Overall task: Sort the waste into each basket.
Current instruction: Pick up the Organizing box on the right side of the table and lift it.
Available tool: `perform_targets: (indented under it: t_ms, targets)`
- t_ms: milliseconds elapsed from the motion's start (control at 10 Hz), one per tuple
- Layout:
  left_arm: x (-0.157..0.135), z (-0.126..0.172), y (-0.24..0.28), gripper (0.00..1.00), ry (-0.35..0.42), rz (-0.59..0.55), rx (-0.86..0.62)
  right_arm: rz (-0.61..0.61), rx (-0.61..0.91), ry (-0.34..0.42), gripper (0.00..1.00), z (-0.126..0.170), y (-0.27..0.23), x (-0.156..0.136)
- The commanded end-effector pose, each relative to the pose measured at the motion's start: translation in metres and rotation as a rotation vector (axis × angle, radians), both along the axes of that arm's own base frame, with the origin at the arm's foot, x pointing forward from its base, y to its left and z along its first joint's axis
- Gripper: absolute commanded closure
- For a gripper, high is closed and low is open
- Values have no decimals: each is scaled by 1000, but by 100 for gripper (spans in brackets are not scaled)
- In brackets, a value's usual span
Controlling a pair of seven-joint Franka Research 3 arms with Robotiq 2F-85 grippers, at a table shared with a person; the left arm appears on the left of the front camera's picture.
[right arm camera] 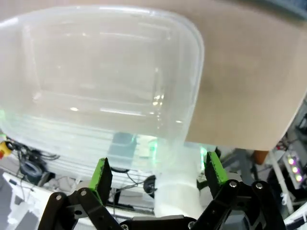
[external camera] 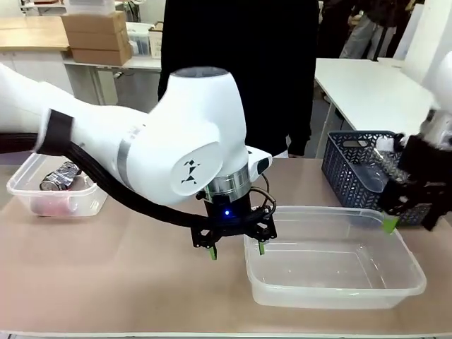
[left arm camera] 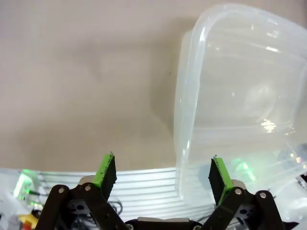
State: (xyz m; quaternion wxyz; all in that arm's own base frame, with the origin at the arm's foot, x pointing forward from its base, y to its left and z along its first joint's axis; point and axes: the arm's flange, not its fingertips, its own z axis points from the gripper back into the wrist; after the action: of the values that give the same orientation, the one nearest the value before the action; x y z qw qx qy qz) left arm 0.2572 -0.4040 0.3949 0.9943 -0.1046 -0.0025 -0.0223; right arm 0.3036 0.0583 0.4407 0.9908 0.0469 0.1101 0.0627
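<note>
Operator: Claws and waste, where do they sit?

Describer: Your left claw (external camera: 237, 251) hangs open and empty at the left rim of the large clear tub (external camera: 318, 293). One green pad is over the tub's edge, the other over bare bench (external camera: 127, 275). Your right claw (external camera: 409, 220) is also spread wide with nothing in it. It sits by the tub's far right corner, just in front of the dark blue lattice basket (external camera: 346, 169).

Operator: Why there?

Describer: Probably because that tub is empty and waiting. What look like clear bottles (external camera: 380, 150) lie in the lattice basket beside your right claw, so I judge they go next. A silver can (external camera: 60, 175) already lies in the smaller tub (external camera: 21, 189) at far left, with something red under it.

Operator: Surroundings?

Describer: Matte tan benchtop. A person in dark clothes (external camera: 240, 70) stands across it. Cardboard boxes (external camera: 95, 35) are behind at left, and a white table (external camera: 367, 85) behind at right.
</note>
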Motion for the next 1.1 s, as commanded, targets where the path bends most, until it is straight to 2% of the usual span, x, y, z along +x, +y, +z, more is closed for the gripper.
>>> perform_targets:
  t_ms: [0, 100, 200, 300, 400, 500, 600, 800, 1000]
  targets:
    - [11, -14, 1, 0, -3, -33, -11, -37, -23, -11, 0, -142, 2, -93]
    - [13, -18, 1, 0, 8, -38, -11, -10, -44, -16, 0, -162, -1, -96]
    - [16, -17, 3, 0, 28, -6, -9, -29, -58, -13, 0, -146, -10, -90]
    - [13, -15, 1, 0, 11, -18, -6, -5, -24, 25, 0, -34, 15, 20]
    - [13, -15, 1, 0, 11, -18, -6, -5, -24, 25, 0, -34, 15, 20]
    - [15, -20, 2, 0, 24, -15, -4, -3, -34, 29, 0, -50, 16, 30]
    - [17, -17, -1, 0, 17, -26, -12, 35, -63, 56, 0, -43, 19, 32]
    - [23, -19, -1, 0, -9, -20, -29, -53, -139, 136, 0, -67, 3, 33]
    - [28, -26, -5, 0, -4, -31, -30, -98, -206, 144, 0, -69, -7, 30]
